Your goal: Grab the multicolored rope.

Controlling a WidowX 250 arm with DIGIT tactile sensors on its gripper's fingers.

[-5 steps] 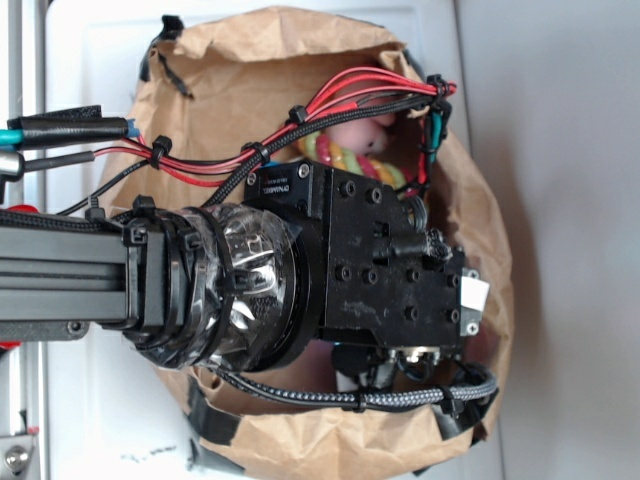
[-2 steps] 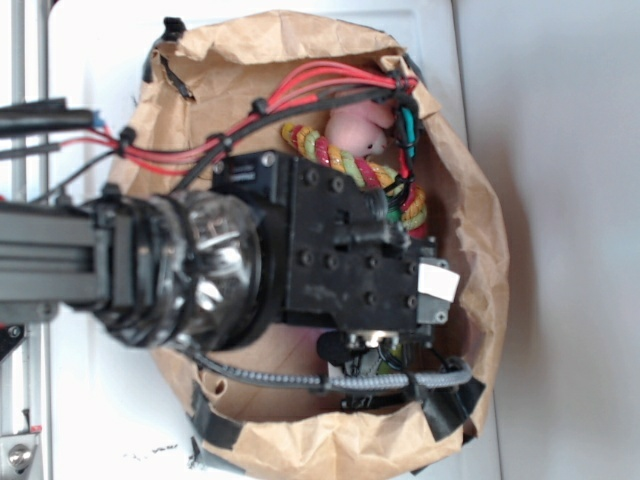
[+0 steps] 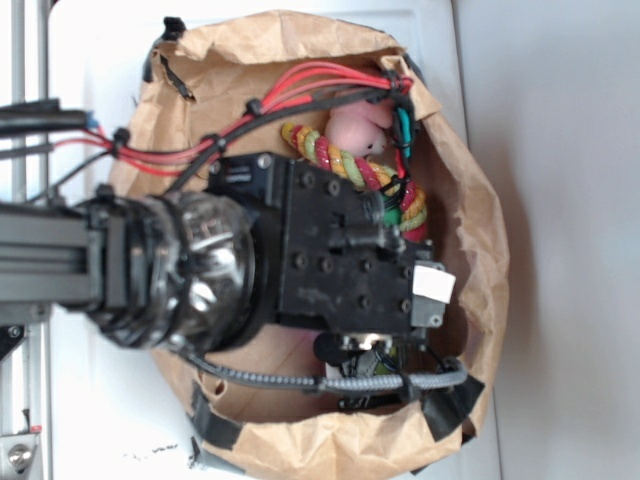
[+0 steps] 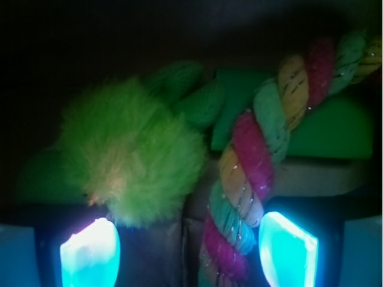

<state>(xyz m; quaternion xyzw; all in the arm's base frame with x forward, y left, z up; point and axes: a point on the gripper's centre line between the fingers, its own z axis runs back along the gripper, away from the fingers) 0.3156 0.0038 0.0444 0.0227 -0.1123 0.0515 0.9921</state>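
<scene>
Rope [image 4: 251,173] runs lengthwise between our gripper [image 4: 188,248] fingers, nearer the right pad [image 4: 287,251]. We keep the jaws wide, nothing held yet; green plush [image 4: 131,161] sits left.

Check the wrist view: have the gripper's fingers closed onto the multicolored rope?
No. The fingers stand wide apart, with the multicolored rope running down between them nearer the right one, and the fuzzy green toy beside it.

Bright, soft exterior view; dim wrist view, glowing fingertips [image 4: 90,254].

Lab-like robot bench: metal rail [image 3: 20,150], white tabletop [image 3: 90,60], brown paper bag [image 3: 480,250].
</scene>
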